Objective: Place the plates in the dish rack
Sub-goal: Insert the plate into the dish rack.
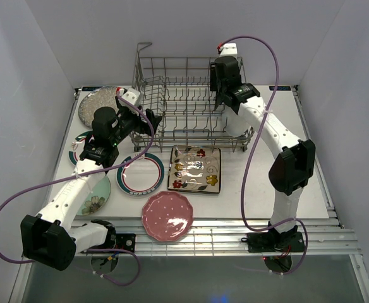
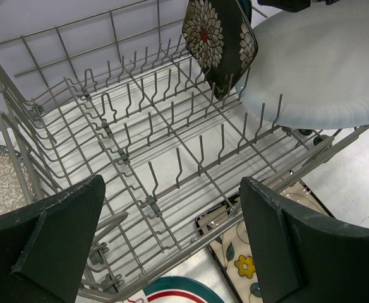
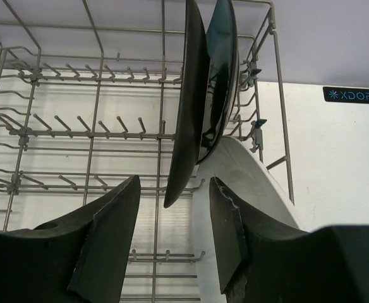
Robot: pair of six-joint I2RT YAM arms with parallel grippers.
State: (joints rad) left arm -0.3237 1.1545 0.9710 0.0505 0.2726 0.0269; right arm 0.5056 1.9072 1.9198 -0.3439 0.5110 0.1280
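A: Jaw status?
B: Wide open on left gripper (image 2: pixel 172 189), off dish rack (image 1: pixel 184 107) near-left corner. On right gripper (image 3: pixel 175 189): astride dark patterned plate (image 3: pixel 248 183) at rack right end, can't tell if clamped.

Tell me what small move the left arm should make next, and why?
Probably dip down toward the teal-rimmed white plate. The left gripper is open and empty at the front edge of the dish rack. That plate lies flat on the table close beneath it, not yet loaded.
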